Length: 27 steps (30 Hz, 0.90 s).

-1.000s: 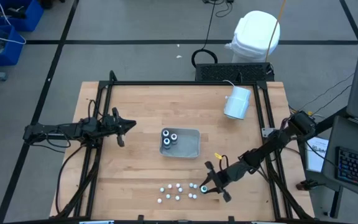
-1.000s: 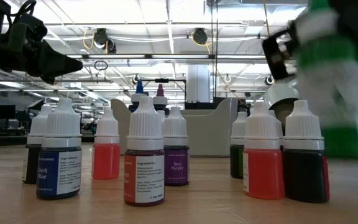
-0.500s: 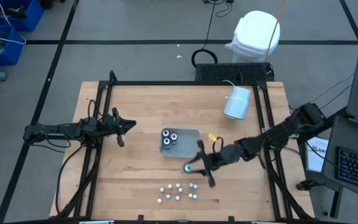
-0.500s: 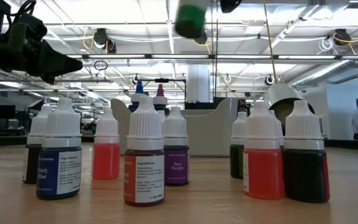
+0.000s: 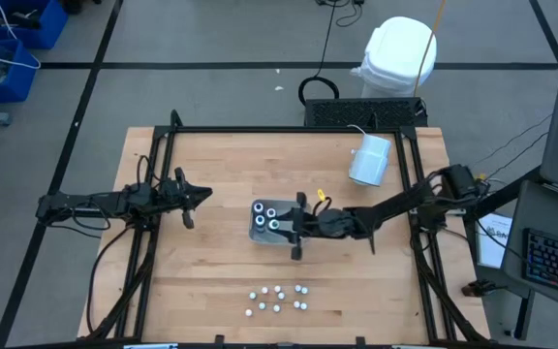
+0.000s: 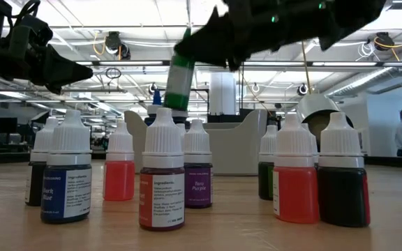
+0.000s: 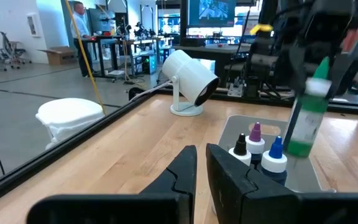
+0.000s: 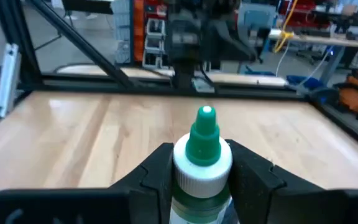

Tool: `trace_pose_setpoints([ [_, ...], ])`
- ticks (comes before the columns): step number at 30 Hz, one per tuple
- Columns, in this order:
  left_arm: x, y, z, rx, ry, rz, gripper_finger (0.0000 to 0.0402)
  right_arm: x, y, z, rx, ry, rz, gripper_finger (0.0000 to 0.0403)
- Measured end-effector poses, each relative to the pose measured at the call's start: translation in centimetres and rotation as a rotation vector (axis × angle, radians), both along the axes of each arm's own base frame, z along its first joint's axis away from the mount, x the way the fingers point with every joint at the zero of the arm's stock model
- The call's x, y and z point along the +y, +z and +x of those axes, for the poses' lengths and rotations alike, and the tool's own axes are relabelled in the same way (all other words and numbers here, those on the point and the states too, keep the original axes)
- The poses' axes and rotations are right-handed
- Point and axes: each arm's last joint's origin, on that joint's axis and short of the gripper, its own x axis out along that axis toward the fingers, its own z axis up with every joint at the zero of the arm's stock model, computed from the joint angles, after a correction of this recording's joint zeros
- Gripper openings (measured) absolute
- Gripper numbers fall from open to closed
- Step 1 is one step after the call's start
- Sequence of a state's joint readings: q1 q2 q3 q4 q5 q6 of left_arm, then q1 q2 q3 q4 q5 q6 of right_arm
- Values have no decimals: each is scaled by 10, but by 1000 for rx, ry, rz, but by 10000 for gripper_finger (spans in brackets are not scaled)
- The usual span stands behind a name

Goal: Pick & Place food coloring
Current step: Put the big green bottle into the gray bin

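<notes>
High view: the right end effector point(image 5: 294, 225), clamped on a green food coloring bottle point(image 6: 179, 80), has swung from the table's point(image 5: 211, 281) six o'clock edge to the tray point(image 5: 301, 236) at centre; release looks next. Left end effector point(image 5: 190, 202), fingers together, waits at nine o'clock.

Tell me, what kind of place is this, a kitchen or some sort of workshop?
Probably a robotics lab or workshop, not a kitchen. Two robot arms work at a framed wooden table, a keyboard sits on a desk beside it, and the hall behind shows long workbenches under strip lights.
</notes>
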<state>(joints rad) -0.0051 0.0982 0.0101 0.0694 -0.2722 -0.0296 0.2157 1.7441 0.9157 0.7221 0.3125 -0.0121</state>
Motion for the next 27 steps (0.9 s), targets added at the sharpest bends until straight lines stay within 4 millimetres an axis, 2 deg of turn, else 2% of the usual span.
trace_pose_setpoints([
  [10, 0, 0, 0, -1, 0, -1, 40, -9, -28, 9, 58, -42, 41, 113],
  [24, 0, 0, 0, 4, 0, 19, 40, -9, -35, 9, 91, -47, 56, 112],
  [27, 0, 0, 0, 4, 0, 19, 40, -9, -42, 10, 98, -49, 59, 115],
])
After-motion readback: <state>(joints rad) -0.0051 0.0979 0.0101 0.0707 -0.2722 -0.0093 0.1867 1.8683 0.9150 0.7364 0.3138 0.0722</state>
